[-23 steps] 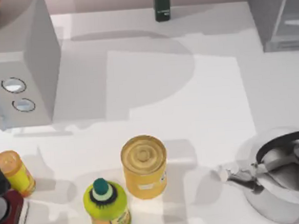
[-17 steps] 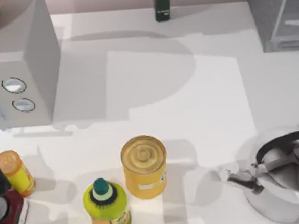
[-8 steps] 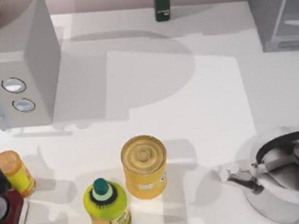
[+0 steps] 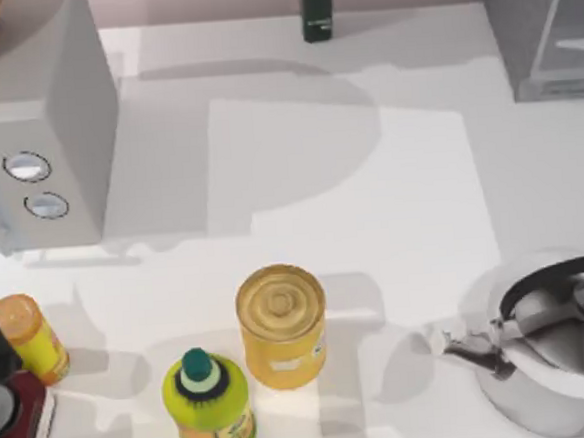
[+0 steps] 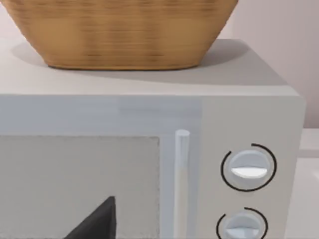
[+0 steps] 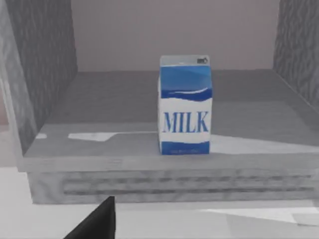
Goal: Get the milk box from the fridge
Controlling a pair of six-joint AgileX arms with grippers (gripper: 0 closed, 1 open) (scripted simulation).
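Observation:
The milk box [image 6: 185, 107], a small blue-and-white carton marked MILK, stands upright on the floor of the fridge [image 6: 45, 64], near its front lip. The fridge front is open toward the right wrist camera, with grey walls on both sides. In the top view the fridge [image 4: 540, 31] is the grey cabinet with a glassy panel at the back right corner. A dark part of my right gripper [image 6: 94, 221] shows short of the fridge's sill, well apart from the carton. A dark part of my left gripper [image 5: 97, 221] hangs in front of the microwave door.
A grey microwave [image 4: 35, 127] with two dials stands at the back left, with a wicker basket [image 5: 124, 30] on top. A dark green bottle [image 4: 317, 7] is at the back. At the front stand a yellow can [image 4: 281, 325], a green-capped bottle [image 4: 208, 400], a small orange bottle [image 4: 32, 337] and a steel kettle [image 4: 552, 346].
Faint shadows near the kettle at the right shift slightly. Nothing on the table has moved.

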